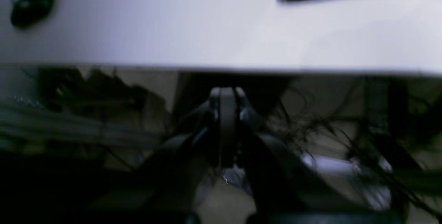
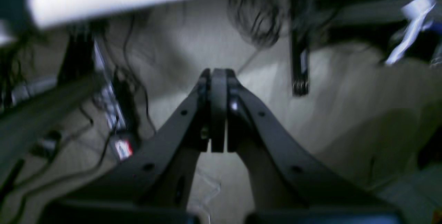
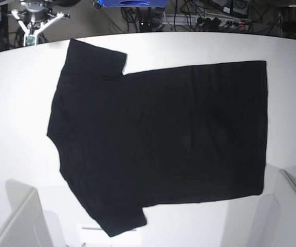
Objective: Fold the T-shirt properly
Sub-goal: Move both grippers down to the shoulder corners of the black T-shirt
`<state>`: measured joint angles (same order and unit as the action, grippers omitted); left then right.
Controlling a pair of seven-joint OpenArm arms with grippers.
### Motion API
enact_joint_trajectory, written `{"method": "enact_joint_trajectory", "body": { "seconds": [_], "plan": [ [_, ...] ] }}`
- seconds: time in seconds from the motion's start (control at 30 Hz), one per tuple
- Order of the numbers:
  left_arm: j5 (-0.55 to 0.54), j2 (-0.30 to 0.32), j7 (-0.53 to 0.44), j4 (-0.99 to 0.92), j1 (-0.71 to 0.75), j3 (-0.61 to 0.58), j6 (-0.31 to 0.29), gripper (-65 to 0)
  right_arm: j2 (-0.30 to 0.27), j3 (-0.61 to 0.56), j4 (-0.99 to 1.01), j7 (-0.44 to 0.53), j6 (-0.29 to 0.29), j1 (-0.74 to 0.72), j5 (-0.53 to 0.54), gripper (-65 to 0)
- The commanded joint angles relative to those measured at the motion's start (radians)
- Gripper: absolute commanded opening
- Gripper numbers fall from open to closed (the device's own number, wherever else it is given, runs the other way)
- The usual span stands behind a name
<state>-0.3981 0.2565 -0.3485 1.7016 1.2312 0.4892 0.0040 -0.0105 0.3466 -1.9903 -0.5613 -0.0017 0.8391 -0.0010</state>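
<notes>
Black T-shirt (image 3: 163, 139) flat on white surface (image 3: 292, 92); my left claw (image 1: 227, 94) and right claw (image 2: 218, 75) closed, empty, over cable-strewn floor (image 2: 345, 113)

Black T-shirt (image 3: 163, 139) spread flat, plain side up.

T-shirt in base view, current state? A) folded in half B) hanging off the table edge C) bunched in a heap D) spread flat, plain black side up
D: the T-shirt lies spread flat on the white table, both sleeves out and the hem straight, with only plain black cloth showing and no fold made yet.
</notes>
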Motion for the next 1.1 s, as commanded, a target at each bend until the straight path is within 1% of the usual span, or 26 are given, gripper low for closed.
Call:
{"method": "enact_joint_trajectory", "body": {
  "seconds": [0.0,0.13,0.17,0.23,0.33,0.4,0.43,0.53,0.6,0.67,0.7,0.73,0.77,0.8,0.83,0.87,0.9,0.93,0.97,1.0,1.07],
  "plan": [
    [-0.006,0.007,-0.028,0.036,0.023,0.016,0.004,-65.0,0.01,-0.002,-0.016,0.011,0.002,-0.01,0.003,-65.0],
    [-0.006,0.008,-0.027,0.105,0.02,0.042,0.006,-65.0,0.06,-0.004,-0.016,0.013,0.006,-0.1,0.003,-65.0],
    [-0.006,0.008,-0.027,0.12,0.017,0.044,0.006,-65.0,0.077,-0.005,-0.016,0.014,0.015,-0.12,0.003,-65.0],
    [-0.006,0.008,-0.027,0.14,0.0,0.042,0.006,-65.0,0.102,-0.005,-0.017,0.01,0.075,-0.157,0.003,-65.0],
    [-0.006,0.007,-0.027,0.153,-0.015,0.039,0.006,-65.0,0.131,-0.004,-0.019,-0.004,0.211,-0.2,0.005,-65.0],
    [-0.006,0.007,-0.027,0.157,-0.024,0.038,0.006,-65.0,0.139,-0.002,-0.019,-0.033,0.283,-0.223,0.017,-65.0],
    [-0.006,0.007,-0.027,0.156,-0.029,0.038,0.006,-65.0,0.139,0.004,-0.019,-0.052,0.306,-0.232,0.046,-65.0],
    [-0.008,0.011,-0.027,0.148,-0.038,0.039,0.006,-65.0,0.125,0.036,-0.017,-0.119,0.362,-0.24,0.217,-64.5],
    [-0.008,0.013,-0.027,0.15,-0.041,0.039,0.006,-65.0,0.105,0.085,-0.014,-0.153,0.397,-0.252,0.348,-48.3],
    [-0.009,0.013,-0.027,0.15,-0.044,0.039,0.006,-65.0,0.091,0.136,-0.011,-0.19,0.42,-0.26,0.45,-35.9],
    [-0.011,0.013,-0.027,0.151,-0.051,0.039,0.006,-65.0,0.09,0.157,-0.005,-0.202,0.424,-0.268,0.484,-31.8],
    [-0.02,0.013,-0.027,0.151,-0.057,0.039,0.006,-58.9,0.088,0.184,0.003,-0.216,0.424,-0.277,0.513,-29.4],
    [-0.042,0.014,-0.027,0.15,-0.06,0.039,0.006,-52.3,0.082,0.207,0.01,-0.225,0.424,-0.286,0.526,-29.3],
    [-0.081,0.014,-0.027,0.15,-0.066,0.039,0.003,-45.1,0.076,0.223,0.024,-0.237,0.424,-0.297,0.54,-29.7],
    [-0.134,0.014,-0.027,0.148,-0.07,0.039,0.001,-39.3,0.066,0.239,0.041,-0.251,0.424,-0.307,0.548,-29.9],
    [-0.177,0.016,-0.019,0.148,-0.077,0.039,0.001,-35.1,0.059,0.25,0.053,-0.262,0.426,-0.317,0.551,-30.2],
    [-0.216,0.017,0.001,0.148,-0.08,0.041,0.0,-32.3,0.056,0.257,0.069,-0.268,0.426,-0.326,0.551,-30.2],
    [-0.255,0.019,0.045,0.148,-0.092,0.049,-0.002,-30.4,0.056,0.263,0.084,-0.273,0.426,-0.333,0.549,-30.2],
    [-0.287,0.03,0.088,0.15,-0.113,0.052,-0.016,-29.6,0.056,0.271,0.096,-0.273,0.426,-0.338,0.548,-30.2],
    [-0.307,0.034,0.122,0.148,-0.132,0.056,-0.037,-29.6,0.056,0.274,0.107,-0.273,0.426,-0.343,0.546,-30.2],
    [-0.342,0.037,0.213,0.143,-0.172,0.085,-0.111,-29.3,0.054,0.271,0.135,-0.273,0.426,-0.346,0.545,-30.2]
  ]
}}
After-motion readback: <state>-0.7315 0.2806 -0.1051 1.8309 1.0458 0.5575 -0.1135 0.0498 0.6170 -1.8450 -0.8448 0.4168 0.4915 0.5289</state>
